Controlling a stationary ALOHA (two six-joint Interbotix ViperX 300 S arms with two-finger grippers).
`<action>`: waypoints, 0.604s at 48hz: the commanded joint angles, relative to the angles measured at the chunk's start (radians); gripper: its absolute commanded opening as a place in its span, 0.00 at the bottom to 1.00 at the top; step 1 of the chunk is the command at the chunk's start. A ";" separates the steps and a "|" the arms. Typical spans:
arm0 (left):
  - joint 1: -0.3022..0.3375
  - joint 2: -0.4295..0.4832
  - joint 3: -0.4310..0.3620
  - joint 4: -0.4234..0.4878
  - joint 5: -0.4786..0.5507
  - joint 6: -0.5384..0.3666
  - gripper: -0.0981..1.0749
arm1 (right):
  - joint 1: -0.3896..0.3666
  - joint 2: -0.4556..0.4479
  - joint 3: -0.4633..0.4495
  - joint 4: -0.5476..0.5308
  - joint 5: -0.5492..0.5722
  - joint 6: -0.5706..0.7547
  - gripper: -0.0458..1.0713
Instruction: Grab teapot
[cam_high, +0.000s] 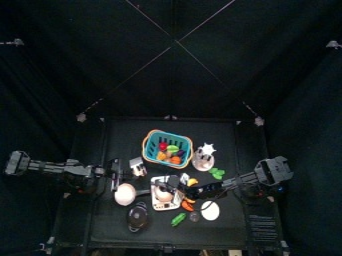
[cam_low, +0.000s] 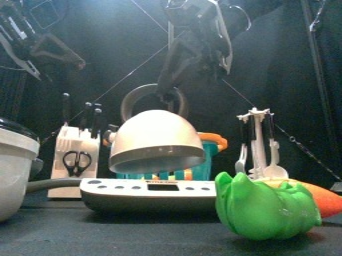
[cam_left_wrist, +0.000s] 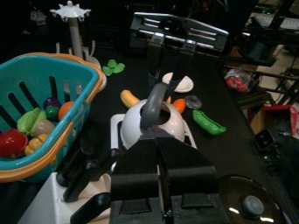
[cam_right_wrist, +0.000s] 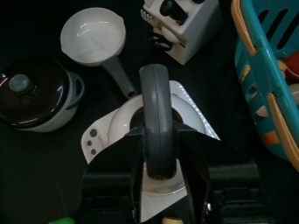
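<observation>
The white teapot (cam_low: 154, 142) with a black hoop handle (cam_right_wrist: 156, 101) is held just above a white scale (cam_low: 147, 192) in the middle of the table. It also shows in the top view (cam_high: 166, 192) and the left wrist view (cam_left_wrist: 149, 118). My right gripper (cam_right_wrist: 158, 171) comes down from above with one jaw on each side of the handle's top, shut on it; it shows in the front view (cam_low: 181, 78) too. My left gripper (cam_left_wrist: 163, 162) (cam_high: 116, 178) is shut and empty, a short way to the left of the teapot.
A teal basket (cam_left_wrist: 24, 79) of toy food stands behind the teapot. A white pan and a white pot (cam_right_wrist: 30, 92) with a dark lid lie to the left front. A knife block (cam_low: 74, 150), a utensil stand (cam_low: 257, 135) and a green toy pepper (cam_low: 267, 205) stand around.
</observation>
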 joint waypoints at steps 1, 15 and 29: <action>0.006 0.002 -0.014 0.002 -0.003 0.002 0.10 | -0.003 -0.040 -0.018 -0.005 0.000 0.000 0.59; 0.017 0.002 -0.003 -0.014 -0.003 -0.002 0.10 | -0.006 -0.041 -0.015 -0.006 0.000 0.000 0.59; 0.015 0.002 0.000 -0.026 -0.003 -0.003 0.10 | -0.008 -0.041 -0.020 -0.025 0.000 0.002 0.59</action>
